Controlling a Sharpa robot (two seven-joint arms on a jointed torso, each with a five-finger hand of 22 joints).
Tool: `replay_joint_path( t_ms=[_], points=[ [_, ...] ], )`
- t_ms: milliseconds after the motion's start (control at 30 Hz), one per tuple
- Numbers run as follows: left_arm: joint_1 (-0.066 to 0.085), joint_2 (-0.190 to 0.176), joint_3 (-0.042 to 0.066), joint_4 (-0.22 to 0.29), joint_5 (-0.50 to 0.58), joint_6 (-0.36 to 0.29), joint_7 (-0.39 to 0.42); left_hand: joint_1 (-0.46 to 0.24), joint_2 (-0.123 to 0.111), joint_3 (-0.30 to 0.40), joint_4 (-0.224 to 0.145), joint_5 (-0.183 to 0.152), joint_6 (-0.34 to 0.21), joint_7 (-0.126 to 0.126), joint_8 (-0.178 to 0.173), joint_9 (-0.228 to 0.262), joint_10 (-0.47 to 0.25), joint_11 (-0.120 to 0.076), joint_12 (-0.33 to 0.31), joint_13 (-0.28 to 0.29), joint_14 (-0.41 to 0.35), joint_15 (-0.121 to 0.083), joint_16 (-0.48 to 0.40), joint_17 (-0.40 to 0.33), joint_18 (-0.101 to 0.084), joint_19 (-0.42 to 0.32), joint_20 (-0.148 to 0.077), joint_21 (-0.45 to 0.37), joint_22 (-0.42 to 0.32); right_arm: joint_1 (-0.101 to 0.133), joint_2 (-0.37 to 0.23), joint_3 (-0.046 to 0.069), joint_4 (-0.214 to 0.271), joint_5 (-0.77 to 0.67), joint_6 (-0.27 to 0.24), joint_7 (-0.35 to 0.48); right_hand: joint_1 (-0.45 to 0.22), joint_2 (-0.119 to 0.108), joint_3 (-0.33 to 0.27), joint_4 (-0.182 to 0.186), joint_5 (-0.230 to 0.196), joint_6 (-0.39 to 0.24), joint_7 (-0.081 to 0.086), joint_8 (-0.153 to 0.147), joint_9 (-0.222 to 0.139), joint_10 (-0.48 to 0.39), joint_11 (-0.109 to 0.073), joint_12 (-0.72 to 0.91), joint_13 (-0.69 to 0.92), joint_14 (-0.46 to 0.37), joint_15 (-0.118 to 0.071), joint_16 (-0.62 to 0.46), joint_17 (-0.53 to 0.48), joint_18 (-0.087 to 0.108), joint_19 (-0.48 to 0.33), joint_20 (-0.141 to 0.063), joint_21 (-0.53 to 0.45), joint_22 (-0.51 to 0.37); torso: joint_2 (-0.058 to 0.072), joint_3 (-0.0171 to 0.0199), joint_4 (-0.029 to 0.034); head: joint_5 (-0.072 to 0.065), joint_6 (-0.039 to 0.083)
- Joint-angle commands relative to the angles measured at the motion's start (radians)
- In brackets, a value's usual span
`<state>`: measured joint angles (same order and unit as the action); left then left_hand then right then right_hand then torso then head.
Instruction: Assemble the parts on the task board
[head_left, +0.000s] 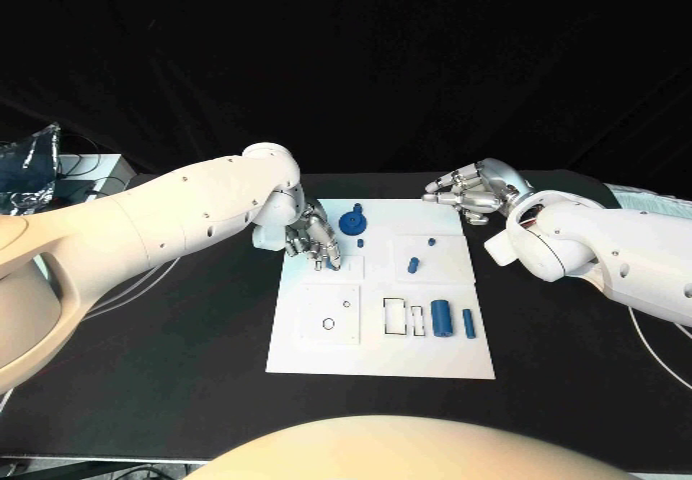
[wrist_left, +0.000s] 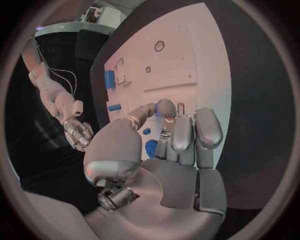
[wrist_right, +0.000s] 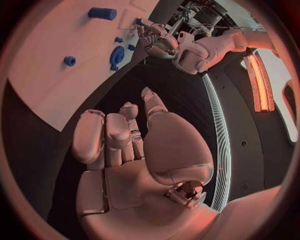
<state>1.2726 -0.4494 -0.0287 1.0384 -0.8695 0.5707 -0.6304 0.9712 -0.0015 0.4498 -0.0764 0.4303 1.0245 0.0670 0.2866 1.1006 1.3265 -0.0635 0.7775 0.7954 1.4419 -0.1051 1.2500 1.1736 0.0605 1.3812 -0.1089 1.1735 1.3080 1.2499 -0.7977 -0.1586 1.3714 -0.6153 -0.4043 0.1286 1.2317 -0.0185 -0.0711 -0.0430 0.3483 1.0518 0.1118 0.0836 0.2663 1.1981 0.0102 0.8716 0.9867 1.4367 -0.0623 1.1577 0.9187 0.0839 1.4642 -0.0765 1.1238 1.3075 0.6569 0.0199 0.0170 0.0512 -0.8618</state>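
The white task board (head_left: 378, 350) lies in the middle of the table. My left hand (head_left: 310, 238) reaches down onto its far left part, and its fingertips (wrist_left: 165, 107) close together on a small blue part (head_left: 320, 264), also seen from the right wrist (wrist_right: 136, 21). A blue disc (head_left: 356, 220) and a tiny blue piece (head_left: 361, 241) lie just right of that hand. On the board's right side sit a short blue peg (head_left: 414, 265), a thick blue cylinder (head_left: 441, 317) and a slim one (head_left: 469, 323). My right hand (head_left: 470, 189) hovers past the board's far right corner, holding nothing.
Outlined rectangular slots (head_left: 395, 315) and small round holes (head_left: 330, 323) mark the near half of the board. Cables and equipment (head_left: 58, 170) lie at the table's far left. Black tabletop (head_left: 173, 340) surrounds the board.
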Motion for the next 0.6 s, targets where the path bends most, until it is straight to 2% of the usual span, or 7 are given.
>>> replay_joint_path(
  t_ms=[33, 600],
  points=[
    [0.0, 0.002, -0.001, -0.001, -0.011, -0.005, 0.0, 0.034, 0.035, 0.063, -0.067, 0.002, 0.079, -0.074, 0.002, 0.001, -0.011, -0.007, 0.002, 0.001, -0.004, 0.005, -0.002, 0.001, -0.011, 0.006, 0.0, -0.005, 0.069, 0.0, 0.0, 0.0, 0.002, -0.008, 0.011, 0.013, 0.003, 0.004, -0.002, -0.006, 0.007, 0.002, 0.004, -0.005, -0.001, -0.003, -0.005, -0.005, -0.001, 0.002, -0.004, -0.007, -0.001, 0.002, 0.077, -0.004, -0.006, 0.155, 0.0, 0.0004, 0.0004, 0.0, -0.001],
    [-0.001, 0.018, -0.002, -0.004, -0.004, -0.002, -0.001, 0.033, 0.035, 0.062, -0.068, 0.002, 0.08, -0.074, 0.001, 0.002, -0.011, -0.007, 0.003, 0.001, -0.004, 0.005, -0.002, 0.001, -0.011, 0.006, 0.0, -0.006, 0.071, 0.0, 0.001, 0.001, 0.002, -0.008, 0.011, 0.013, 0.003, 0.004, -0.002, -0.006, 0.007, 0.002, 0.004, -0.005, -0.001, -0.003, -0.005, -0.005, -0.001, 0.002, -0.004, -0.007, -0.001, 0.002, 0.077, -0.004, -0.006, 0.155, 0.0, 0.0009, 0.0003, -0.002, -0.004]
  ],
)
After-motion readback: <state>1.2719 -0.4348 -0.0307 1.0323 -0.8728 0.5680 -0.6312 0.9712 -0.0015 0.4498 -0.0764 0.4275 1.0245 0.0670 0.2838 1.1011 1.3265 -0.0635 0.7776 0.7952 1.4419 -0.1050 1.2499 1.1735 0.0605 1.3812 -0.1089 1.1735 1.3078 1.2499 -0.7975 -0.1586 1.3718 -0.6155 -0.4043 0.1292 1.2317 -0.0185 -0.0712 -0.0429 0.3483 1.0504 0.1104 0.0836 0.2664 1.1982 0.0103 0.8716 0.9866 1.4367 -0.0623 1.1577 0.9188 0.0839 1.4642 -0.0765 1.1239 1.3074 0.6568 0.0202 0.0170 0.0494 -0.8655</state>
